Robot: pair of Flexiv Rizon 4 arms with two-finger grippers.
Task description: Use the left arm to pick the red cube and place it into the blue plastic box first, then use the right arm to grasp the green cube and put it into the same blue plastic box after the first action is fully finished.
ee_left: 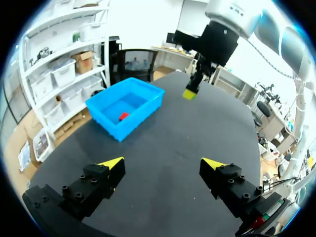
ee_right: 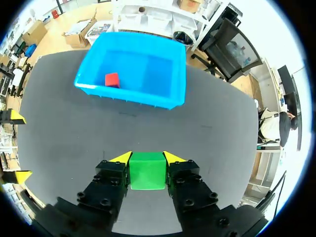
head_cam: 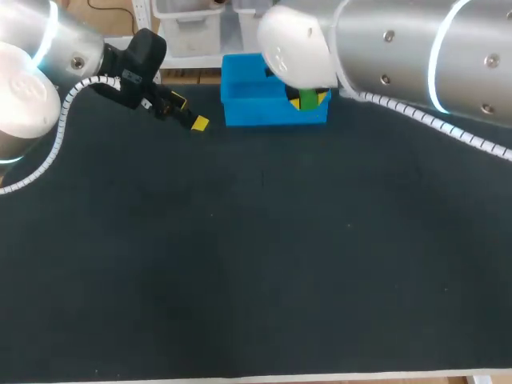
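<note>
Gripping the green cube (ee_right: 147, 170) from two sides, the right jaws hold it, seemingly well above the dark worktop (ee_right: 212, 133) and short of the blue plastic box (ee_right: 148, 98). Its faces are plain bright green. The red cube (ee_right: 112, 79) lies inside the box. The left jaws stand open.

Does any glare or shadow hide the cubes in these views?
Head view: the right arm's bright shell covers part of the box, and the box's front wall hides the red cube; the green cube just peeks out. Left wrist view: even light, red cube plain in the box. Right wrist view: no glare, green cube plain in the right end effector.
</note>
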